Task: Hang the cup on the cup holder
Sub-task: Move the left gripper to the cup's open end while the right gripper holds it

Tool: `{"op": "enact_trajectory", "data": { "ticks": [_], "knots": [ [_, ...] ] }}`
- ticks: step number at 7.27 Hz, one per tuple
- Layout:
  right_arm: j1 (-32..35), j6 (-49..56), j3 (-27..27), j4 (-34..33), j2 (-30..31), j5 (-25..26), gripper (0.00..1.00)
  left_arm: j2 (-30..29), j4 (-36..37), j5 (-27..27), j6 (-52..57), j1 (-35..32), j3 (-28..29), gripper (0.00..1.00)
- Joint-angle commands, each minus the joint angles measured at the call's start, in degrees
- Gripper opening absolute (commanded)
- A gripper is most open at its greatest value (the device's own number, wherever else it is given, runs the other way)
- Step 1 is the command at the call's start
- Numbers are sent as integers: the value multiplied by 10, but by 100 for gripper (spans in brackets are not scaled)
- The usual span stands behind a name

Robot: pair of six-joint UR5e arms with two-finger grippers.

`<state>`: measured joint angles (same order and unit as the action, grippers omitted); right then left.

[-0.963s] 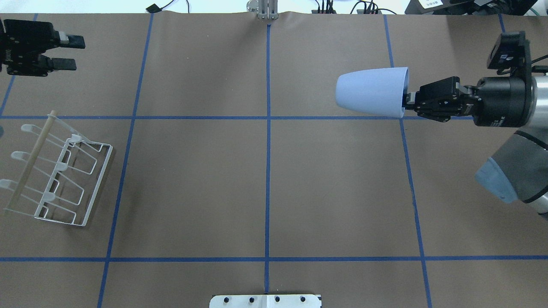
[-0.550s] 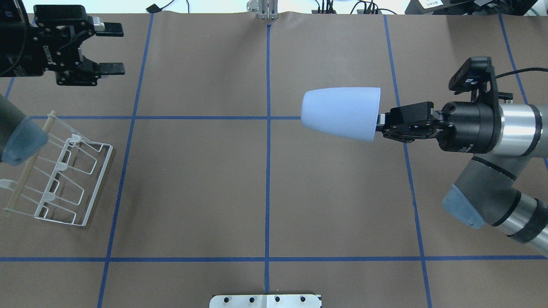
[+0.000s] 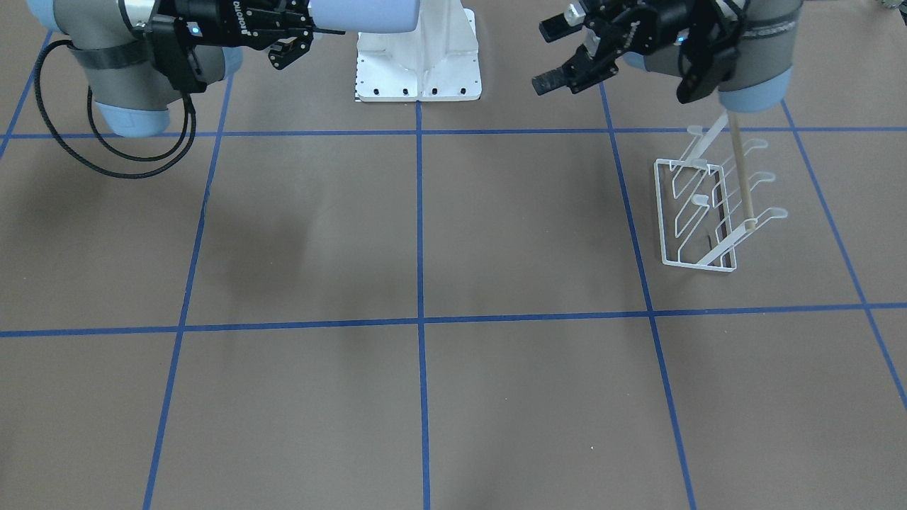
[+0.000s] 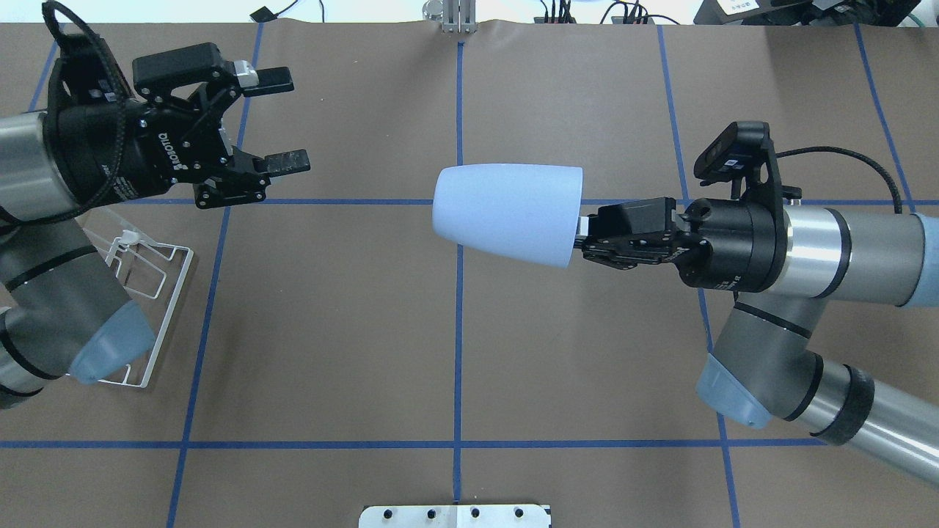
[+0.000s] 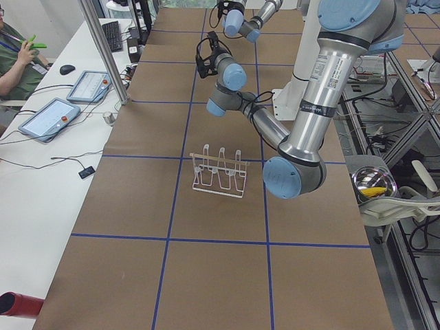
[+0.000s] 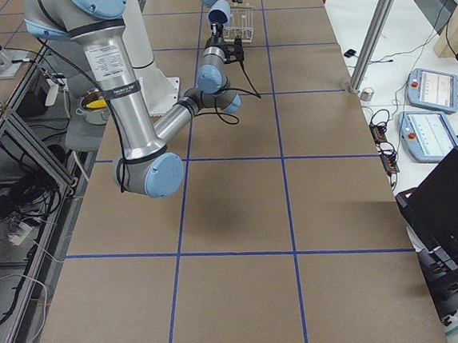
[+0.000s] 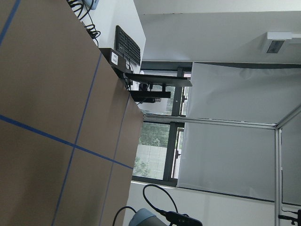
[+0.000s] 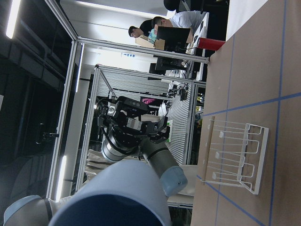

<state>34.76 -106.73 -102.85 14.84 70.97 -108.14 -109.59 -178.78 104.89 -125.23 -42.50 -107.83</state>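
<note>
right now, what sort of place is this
Probably a robotics lab: the left arm and right arm reach over a paper-covered table gridded with blue tape, with teach pendants on a side bench.

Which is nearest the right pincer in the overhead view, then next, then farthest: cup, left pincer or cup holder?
1. cup, held in the right pincer, at centre.
2. left pincer, open, upper left.
3. cup holder, at the left edge.
</note>
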Motion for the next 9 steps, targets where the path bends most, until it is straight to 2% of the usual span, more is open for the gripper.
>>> {"op": "enact_trajectory", "data": {
  "ticks": [1,2,3,9],
  "knots": [
    [-19,1,1,0,-13,20,0,-23,3,-46,-5,57,-15,98],
    [-25,1,2,-1,-14,21,0,-24,2,-82,-4,90,-17,98],
    [-26,2,2,-2,-14,22,0,-25,2,-90,0,107,-17,98],
    [-34,3,5,-3,-13,25,0,-48,5,-91,4,152,-15,98]
  ]
}}
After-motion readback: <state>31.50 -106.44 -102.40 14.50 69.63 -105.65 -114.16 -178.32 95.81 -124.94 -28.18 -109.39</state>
